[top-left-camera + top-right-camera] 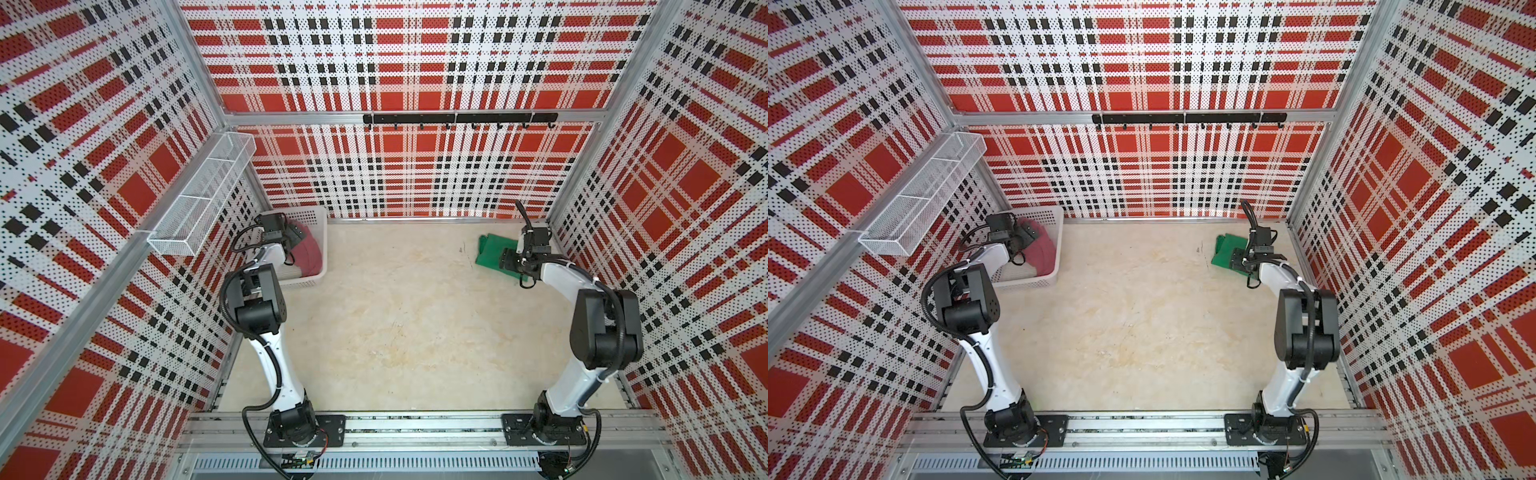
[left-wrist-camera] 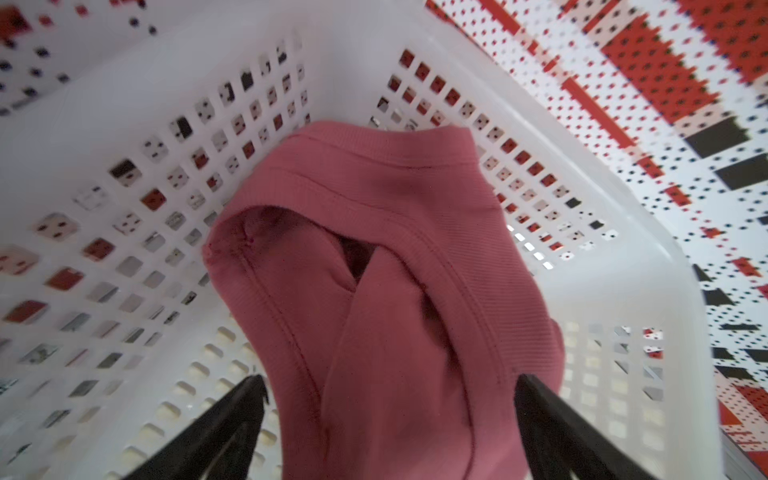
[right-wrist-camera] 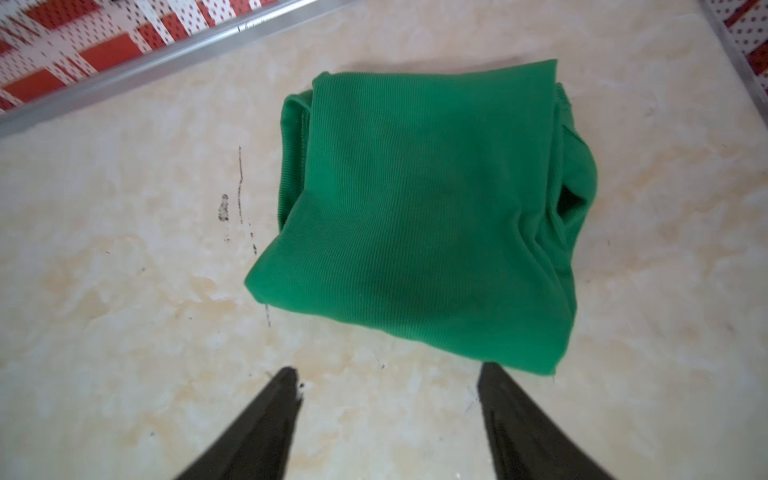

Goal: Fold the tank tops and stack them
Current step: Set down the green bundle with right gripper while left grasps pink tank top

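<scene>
The dusty pink tank top (image 2: pixel 374 257) lies bunched in the white perforated basket (image 1: pixel 323 253) at the back left, seen in both top views (image 1: pixel 1043 249). My left gripper (image 2: pixel 390 378) reaches down into the basket and is open, one finger on each side of the pink cloth. The green tank top (image 3: pixel 424 208) lies folded into a rough square on the table at the back right (image 1: pixel 490 251). My right gripper (image 3: pixel 389 368) hovers at its near edge and is open, with bare table between its fingers (image 3: pixel 274 415).
A wire mesh shelf (image 1: pixel 203 195) juts from the left wall above the basket. A black hook rail (image 1: pixel 457 118) runs along the back wall. Patterned walls close in three sides, and the arms' base rail (image 1: pixel 415 432) runs along the front. Dark scuff marks (image 3: pixel 239 199) lie beside the green top.
</scene>
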Action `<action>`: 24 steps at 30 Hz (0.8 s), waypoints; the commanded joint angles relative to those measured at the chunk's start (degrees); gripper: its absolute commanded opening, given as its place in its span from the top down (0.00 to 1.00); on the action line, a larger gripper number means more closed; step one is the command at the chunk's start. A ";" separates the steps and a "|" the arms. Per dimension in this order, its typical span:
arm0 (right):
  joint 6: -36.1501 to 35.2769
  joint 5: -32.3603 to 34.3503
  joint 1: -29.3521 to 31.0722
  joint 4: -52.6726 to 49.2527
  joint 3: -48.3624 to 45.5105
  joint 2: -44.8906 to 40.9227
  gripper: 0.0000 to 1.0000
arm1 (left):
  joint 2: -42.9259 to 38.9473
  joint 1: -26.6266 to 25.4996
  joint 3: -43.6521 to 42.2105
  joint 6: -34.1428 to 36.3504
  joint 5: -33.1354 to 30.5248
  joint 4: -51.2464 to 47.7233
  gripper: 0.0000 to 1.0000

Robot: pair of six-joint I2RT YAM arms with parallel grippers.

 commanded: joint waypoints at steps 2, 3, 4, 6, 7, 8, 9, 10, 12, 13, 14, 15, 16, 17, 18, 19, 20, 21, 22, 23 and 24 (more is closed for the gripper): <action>4.51 -0.61 0.37 0.79 6.02 7.12 0.33 | 3.02 0.51 2.69 -1.75 2.97 0.12 0.04; 4.67 -0.01 0.53 0.60 7.32 8.51 0.33 | 3.39 0.57 2.61 -1.76 3.16 0.25 0.04; 4.58 0.72 0.55 -0.31 9.11 10.26 0.33 | 3.63 0.55 2.41 -1.75 3.47 0.53 0.04; 4.07 3.10 0.55 -3.65 12.46 13.05 0.33 | 3.56 0.55 1.76 -1.67 4.00 1.20 0.04; 3.28 4.93 0.49 -5.39 13.68 14.34 0.33 | 3.26 0.55 1.12 -1.58 4.19 1.78 0.04; 2.40 6.15 0.17 -6.84 14.54 15.30 0.32 | 2.92 0.63 0.61 -1.58 4.37 2.40 0.04; 1.56 6.72 -0.24 -7.76 15.13 16.01 0.31 | 2.60 0.72 0.18 -1.51 4.66 2.89 0.04; 0.39 6.98 -0.85 -8.65 15.77 16.80 0.29 | 2.37 0.84 -0.04 -1.49 4.94 3.25 0.04; -2.68 8.61 -2.00 -11.40 18.12 18.54 0.24 | 2.40 1.16 0.25 -1.28 5.41 3.37 0.04; -4.49 9.58 -2.48 -12.79 19.54 19.59 0.22 | 2.65 1.41 0.53 -1.06 5.83 3.29 0.03; -6.43 10.06 -2.98 -13.66 20.93 20.56 0.21 | 3.16 1.49 1.06 -0.80 6.35 2.97 0.04; -8.09 10.67 -3.43 -14.73 22.39 21.68 0.20 | 3.63 1.68 1.57 -0.51 6.63 2.51 0.03; -9.95 11.37 -3.81 -16.40 24.31 22.91 0.19 | 4.19 1.83 2.21 -0.20 6.99 1.94 0.03; -11.73 12.05 -4.16 -17.57 25.95 24.06 0.18 | 4.55 1.91 2.49 0.06 7.23 1.63 0.03; -13.18 12.57 -4.40 -18.07 26.89 24.75 0.18 | 4.89 1.96 2.59 0.26 7.43 1.45 0.03; -14.32 13.23 -4.75 -18.11 27.62 25.33 0.18 | 5.19 2.03 2.74 0.36 7.49 1.29 0.03; -15.18 13.44 -5.09 -18.05 28.22 25.69 0.18 | 5.38 1.96 2.64 0.36 7.67 1.26 0.03; -15.81 13.20 -5.48 -18.17 29.10 26.13 0.18 | 5.64 2.08 2.60 0.27 7.95 1.28 0.03; -16.31 12.37 -5.89 -18.14 29.83 26.40 0.18 | 5.68 2.05 2.60 0.23 8.19 1.35 0.03; -17.10 11.69 -6.02 -17.57 30.24 26.45 0.18 | 5.90 2.00 2.68 0.26 8.20 1.35 0.03; -18.11 11.46 -6.04 -17.05 30.75 26.66 0.18 | 6.05 1.91 2.82 0.27 8.20 1.35 0.03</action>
